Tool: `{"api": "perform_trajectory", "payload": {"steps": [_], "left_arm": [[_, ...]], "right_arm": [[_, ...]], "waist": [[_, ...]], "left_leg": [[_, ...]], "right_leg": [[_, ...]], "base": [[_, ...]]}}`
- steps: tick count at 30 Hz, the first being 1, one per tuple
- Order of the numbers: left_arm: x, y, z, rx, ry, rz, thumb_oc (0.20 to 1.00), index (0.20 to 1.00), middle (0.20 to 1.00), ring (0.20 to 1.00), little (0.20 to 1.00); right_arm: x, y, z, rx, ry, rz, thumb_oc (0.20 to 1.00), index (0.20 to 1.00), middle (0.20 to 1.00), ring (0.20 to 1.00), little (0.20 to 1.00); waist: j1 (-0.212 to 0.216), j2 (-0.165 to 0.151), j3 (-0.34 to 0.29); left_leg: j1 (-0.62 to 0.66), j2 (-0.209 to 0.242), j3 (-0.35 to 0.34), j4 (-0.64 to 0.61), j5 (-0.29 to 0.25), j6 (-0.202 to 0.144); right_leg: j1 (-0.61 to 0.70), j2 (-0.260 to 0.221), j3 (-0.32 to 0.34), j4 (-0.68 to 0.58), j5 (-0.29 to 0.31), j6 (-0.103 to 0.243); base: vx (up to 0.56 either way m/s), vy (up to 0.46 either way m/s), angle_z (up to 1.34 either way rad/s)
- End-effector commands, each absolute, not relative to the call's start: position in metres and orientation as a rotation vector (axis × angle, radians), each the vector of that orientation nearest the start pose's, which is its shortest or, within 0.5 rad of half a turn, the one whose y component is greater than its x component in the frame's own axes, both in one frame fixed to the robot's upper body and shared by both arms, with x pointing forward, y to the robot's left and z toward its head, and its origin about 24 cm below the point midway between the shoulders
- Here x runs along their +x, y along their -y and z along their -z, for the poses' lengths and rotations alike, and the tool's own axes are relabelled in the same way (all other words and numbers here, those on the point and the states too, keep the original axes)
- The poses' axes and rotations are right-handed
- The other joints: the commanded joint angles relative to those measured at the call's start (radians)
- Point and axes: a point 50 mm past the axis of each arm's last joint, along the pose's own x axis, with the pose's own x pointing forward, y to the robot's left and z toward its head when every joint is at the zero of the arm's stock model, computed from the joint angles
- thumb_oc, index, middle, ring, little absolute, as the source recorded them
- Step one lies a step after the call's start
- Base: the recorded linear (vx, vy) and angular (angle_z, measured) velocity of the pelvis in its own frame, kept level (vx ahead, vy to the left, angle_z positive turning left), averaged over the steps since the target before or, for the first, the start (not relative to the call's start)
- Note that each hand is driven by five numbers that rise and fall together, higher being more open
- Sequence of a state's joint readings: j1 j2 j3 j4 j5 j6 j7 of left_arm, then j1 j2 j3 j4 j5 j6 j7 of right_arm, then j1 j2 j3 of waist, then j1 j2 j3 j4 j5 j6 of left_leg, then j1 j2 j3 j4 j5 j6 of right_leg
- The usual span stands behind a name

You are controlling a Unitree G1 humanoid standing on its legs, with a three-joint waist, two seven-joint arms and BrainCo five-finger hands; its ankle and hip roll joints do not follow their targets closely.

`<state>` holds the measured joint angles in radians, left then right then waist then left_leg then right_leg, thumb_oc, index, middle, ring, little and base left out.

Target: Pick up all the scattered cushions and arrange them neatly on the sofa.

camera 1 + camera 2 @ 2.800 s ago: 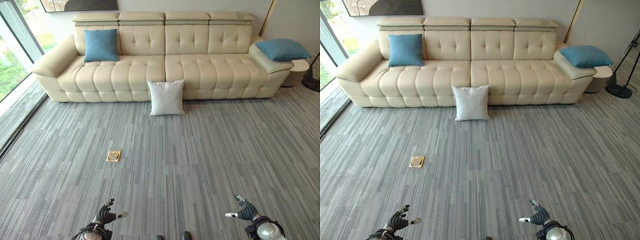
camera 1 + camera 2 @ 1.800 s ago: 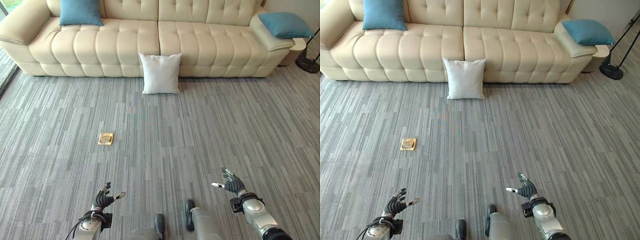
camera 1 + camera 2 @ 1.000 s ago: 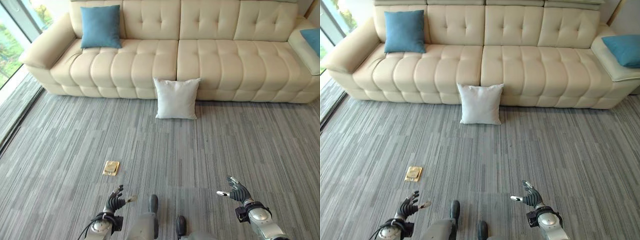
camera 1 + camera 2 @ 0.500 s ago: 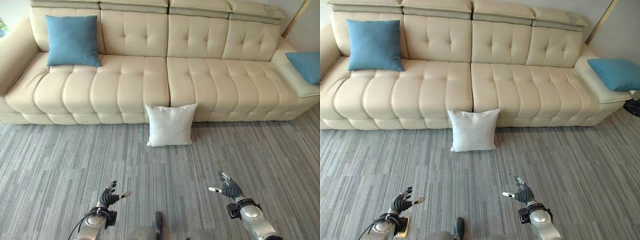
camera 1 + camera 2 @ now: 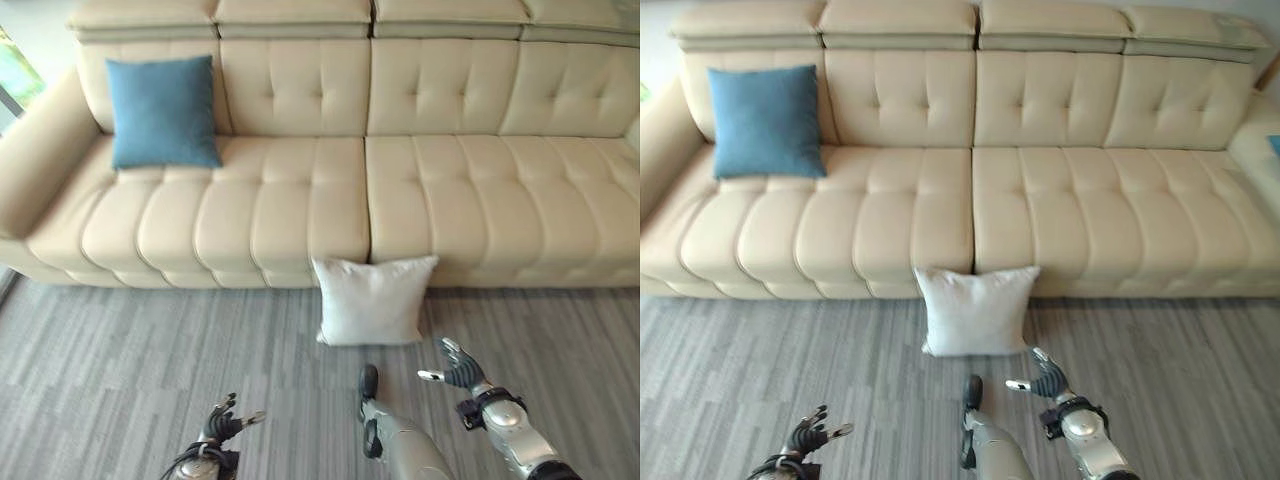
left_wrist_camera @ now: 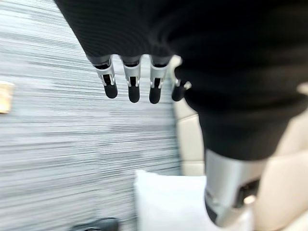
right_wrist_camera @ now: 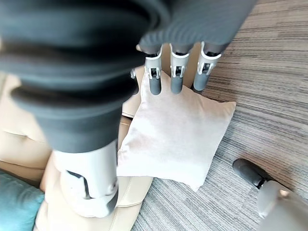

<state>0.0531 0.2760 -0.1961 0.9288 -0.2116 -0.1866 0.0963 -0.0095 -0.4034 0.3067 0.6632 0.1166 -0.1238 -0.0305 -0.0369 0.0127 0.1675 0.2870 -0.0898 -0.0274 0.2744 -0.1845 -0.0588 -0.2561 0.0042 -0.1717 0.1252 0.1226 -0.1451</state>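
A white cushion [image 5: 371, 300] stands on the carpet, leaning against the front of the cream sofa [image 5: 270, 210] near its middle seam. A blue cushion [image 5: 160, 111] leans upright against the sofa's back at the left end. My right hand [image 5: 458, 366] hovers open just right of the white cushion's lower corner, not touching it; in the right wrist view the white cushion [image 7: 175, 134] lies past my straight fingers [image 7: 175, 79]. My left hand [image 5: 222, 422] hangs open low over the carpet, well short of the cushion; its fingers [image 6: 132, 86] are relaxed and hold nothing.
Grey striped carpet [image 5: 120, 370] runs from the sofa front toward me. A small brass floor plate [image 6: 5, 96] lies on the carpet behind my left hand. The sofa's left armrest [image 5: 40, 170] rises at the left edge.
The camera has moved closer to the sofa, so the white cushion now sits just ahead of my right hand. Both hands stay open and empty.
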Motion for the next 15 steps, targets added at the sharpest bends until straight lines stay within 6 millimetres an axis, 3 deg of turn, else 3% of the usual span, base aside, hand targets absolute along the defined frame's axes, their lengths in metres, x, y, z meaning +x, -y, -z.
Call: {"api": "perform_trajectory", "payload": {"steps": [1, 3, 4, 8, 9, 15], "left_arm": [[0.157, -0.242, 0.113, 0.277, -0.706, -0.094, 1.000, 1.000, 1.000, 1.000, 1.000], [0.157, -0.239, 0.114, 0.267, -0.714, -0.090, 1.000, 1.000, 1.000, 1.000, 1.000], [0.158, -0.238, 0.115, 0.259, -0.716, -0.093, 1.000, 1.000, 1.000, 1.000, 1.000], [0.159, -0.233, 0.116, 0.267, -0.717, -0.067, 1.000, 1.000, 1.000, 1.000, 1.000], [0.161, -0.233, 0.115, 0.275, -0.713, -0.061, 1.000, 1.000, 1.000, 1.000, 1.000], [0.146, -0.244, 0.121, 0.280, -0.770, -0.109, 1.000, 1.000, 1.000, 1.000, 1.000]], "right_arm": [[0.211, 0.219, 0.062, -0.393, -0.447, -0.156, 1.000, 1.000, 1.000, 1.000, 1.000], [0.210, 0.224, 0.064, -0.394, -0.460, -0.134, 1.000, 1.000, 1.000, 1.000, 1.000], [0.209, 0.225, 0.065, -0.393, -0.468, -0.127, 1.000, 1.000, 1.000, 1.000, 1.000], [0.211, 0.231, 0.063, -0.411, -0.465, -0.106, 1.000, 1.000, 1.000, 1.000, 1.000], [0.212, 0.234, 0.062, -0.417, -0.466, -0.093, 1.000, 1.000, 1.000, 1.000, 1.000], [0.211, 0.228, 0.068, -0.398, -0.489, -0.096, 1.000, 1.000, 1.000, 1.000, 1.000]], "waist": [[-0.026, -0.049, 0.003], [-0.027, -0.053, -0.001], [-0.024, -0.056, -0.002], [-0.008, -0.073, -0.003], [0.006, -0.081, 0.004], [0.024, -0.071, -0.018]], "left_leg": [[-0.182, 0.138, -0.038, 0.047, 0.143, -0.037], [-0.213, 0.155, -0.016, 0.107, 0.184, -0.042], [-0.225, 0.158, -0.008, 0.107, 0.177, -0.036], [-0.297, 0.103, -0.001, 0.018, 0.072, -0.004], [-0.351, 0.060, 0.004, -0.026, 0.058, 0.002], [-0.287, 0.026, -0.025, -0.151, 0.065, 0.037]], "right_leg": [[0.051, -0.116, 0.023, -0.014, -0.044, 0.257], [0.089, -0.097, 0.021, -0.027, -0.074, 0.231], [0.107, -0.088, 0.025, -0.034, -0.089, 0.223], [0.160, -0.083, 0.046, -0.069, -0.111, 0.227], [0.187, -0.081, 0.056, -0.085, -0.115, 0.231], [0.204, -0.048, 0.106, -0.045, -0.122, 0.248]], "base": [[0.23, -0.241, 0.21], [0.22, -0.197, 0.03], [0.21, -0.155, -0.19], [0.16, -0.072, -0.30], [0.08, -0.009, -0.19], [0.06, 0.083, -0.39]]}}
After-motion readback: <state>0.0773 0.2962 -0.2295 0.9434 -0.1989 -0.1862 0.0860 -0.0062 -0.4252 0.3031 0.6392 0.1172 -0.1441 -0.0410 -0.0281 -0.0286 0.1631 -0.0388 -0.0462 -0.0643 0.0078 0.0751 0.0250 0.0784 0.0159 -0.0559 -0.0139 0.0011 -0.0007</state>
